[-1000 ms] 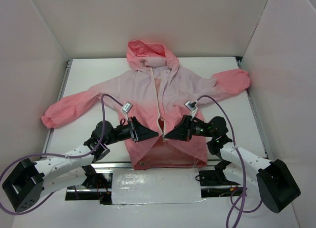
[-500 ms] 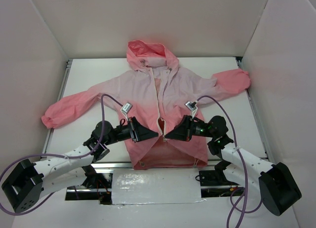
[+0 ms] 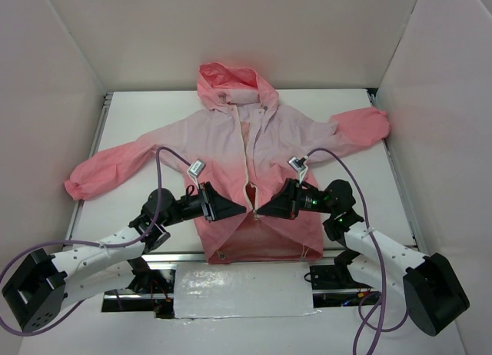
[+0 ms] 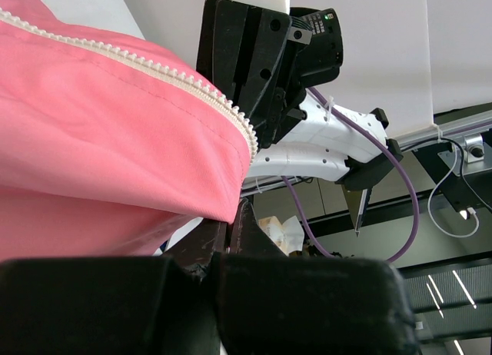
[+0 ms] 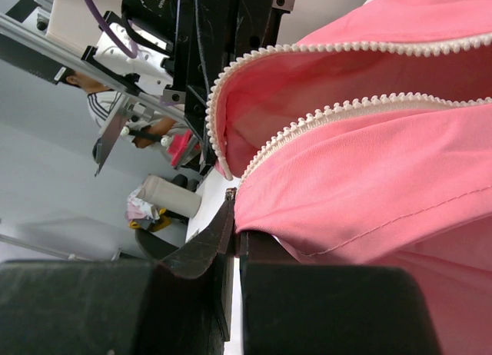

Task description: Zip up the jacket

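The jacket [image 3: 231, 144] lies flat on the table, hood at the far end, pale pink chest and coral hem, its white front zipper [image 3: 251, 151] open. My left gripper [image 3: 242, 210] is shut on the left front edge near the hem; the coral cloth [image 4: 108, 163] and zipper teeth [image 4: 184, 82] fill the left wrist view. My right gripper [image 3: 259, 212] is shut on the right front edge, with cloth [image 5: 369, 194] and both rows of teeth [image 5: 346, 109] in the right wrist view. The two grippers face each other, tips nearly touching, and hold the edges lifted off the table.
The white table [image 3: 123, 124] is boxed by white walls at the left, right and back. The sleeves spread to the left [image 3: 92, 174] and the right [image 3: 361, 124]. A white padded strip [image 3: 242, 293] lies along the near edge between the arm bases.
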Robot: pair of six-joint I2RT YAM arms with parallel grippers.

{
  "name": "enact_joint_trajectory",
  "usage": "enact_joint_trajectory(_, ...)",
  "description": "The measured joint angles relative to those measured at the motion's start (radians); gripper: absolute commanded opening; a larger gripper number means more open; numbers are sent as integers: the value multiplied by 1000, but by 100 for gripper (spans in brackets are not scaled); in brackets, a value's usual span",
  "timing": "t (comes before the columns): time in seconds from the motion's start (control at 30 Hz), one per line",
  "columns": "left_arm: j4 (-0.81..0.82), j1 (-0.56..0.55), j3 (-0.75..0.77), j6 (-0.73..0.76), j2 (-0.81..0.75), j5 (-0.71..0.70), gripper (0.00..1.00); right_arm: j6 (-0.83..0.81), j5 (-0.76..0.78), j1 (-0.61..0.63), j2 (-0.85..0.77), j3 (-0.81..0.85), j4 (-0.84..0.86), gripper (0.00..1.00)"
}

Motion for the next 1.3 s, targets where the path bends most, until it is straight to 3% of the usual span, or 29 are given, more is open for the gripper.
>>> enact_joint_trajectory(0.87, 6, 0, -2, -3, 6, 2, 0, 0, -1, -2, 5, 31, -1, 0)
enact_joint_trajectory(1.3, 94, 4, -24, -53, 34, 17, 0, 40, -34, -11, 88, 53, 70, 0)
